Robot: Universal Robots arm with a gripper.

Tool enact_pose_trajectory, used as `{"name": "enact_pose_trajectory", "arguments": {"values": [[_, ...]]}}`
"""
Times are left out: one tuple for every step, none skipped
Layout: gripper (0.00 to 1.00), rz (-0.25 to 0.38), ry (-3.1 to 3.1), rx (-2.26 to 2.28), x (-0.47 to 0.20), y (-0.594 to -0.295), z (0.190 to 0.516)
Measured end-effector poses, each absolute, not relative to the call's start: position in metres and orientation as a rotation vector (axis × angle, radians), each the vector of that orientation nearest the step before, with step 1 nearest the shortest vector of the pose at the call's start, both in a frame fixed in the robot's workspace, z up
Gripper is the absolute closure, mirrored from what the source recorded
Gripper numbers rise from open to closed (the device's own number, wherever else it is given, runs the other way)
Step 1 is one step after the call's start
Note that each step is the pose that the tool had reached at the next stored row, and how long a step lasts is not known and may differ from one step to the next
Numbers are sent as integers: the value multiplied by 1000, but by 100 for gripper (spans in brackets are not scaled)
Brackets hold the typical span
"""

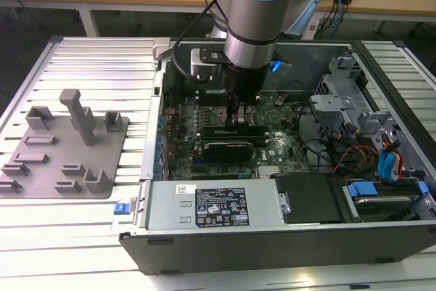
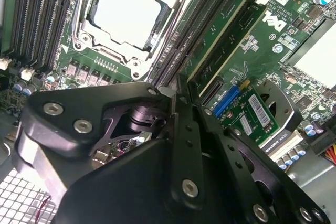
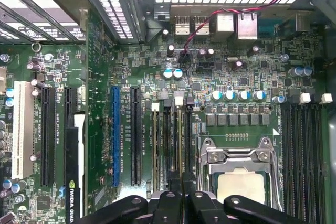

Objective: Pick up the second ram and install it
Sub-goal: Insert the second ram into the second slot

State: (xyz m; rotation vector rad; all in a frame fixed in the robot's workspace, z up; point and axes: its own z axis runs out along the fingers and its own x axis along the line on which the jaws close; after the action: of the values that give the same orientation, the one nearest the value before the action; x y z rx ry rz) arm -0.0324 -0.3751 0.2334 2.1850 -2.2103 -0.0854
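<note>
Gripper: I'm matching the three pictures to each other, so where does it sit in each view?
Exterior view: gripper under the arm's wrist, low over the motherboard.
Second wrist view: gripper at the memory slots beside the CPU socket.
First wrist view: gripper over the memory slots beside that socket.
Shared landmark: the CPU socket.

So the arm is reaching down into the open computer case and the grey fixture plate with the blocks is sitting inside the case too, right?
Not quite. The arm's gripper is down inside the open computer case, over the motherboard, but the grey fixture plate is not in the case. The exterior view shows it lying on the ribbed table outside the case, toward that view's left.
</note>
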Motion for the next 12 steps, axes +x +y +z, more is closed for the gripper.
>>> {"name": "enact_pose_trajectory", "arguments": {"values": [[91,-85,-2210,2185,-32,-375,233],[91,-86,-2211,2185,-32,-375,233],[91,-86,-2211,2185,-32,-375,233],[91,-86,-2211,2185,-32,-375,233],[91,-86,-2211,2185,-32,-375,233],[91,-86,-2211,2186,-32,-375,234],[91,-86,-2211,2186,-32,-375,234],[91,-86,-2211,2185,-32,-375,235],[91,-86,-2211,2185,-32,-375,235],[91,-86,-2211,2185,-32,-375,235],[91,-86,-2211,2185,-32,-375,235],[91,-86,-2211,2186,-32,-375,235]]}}
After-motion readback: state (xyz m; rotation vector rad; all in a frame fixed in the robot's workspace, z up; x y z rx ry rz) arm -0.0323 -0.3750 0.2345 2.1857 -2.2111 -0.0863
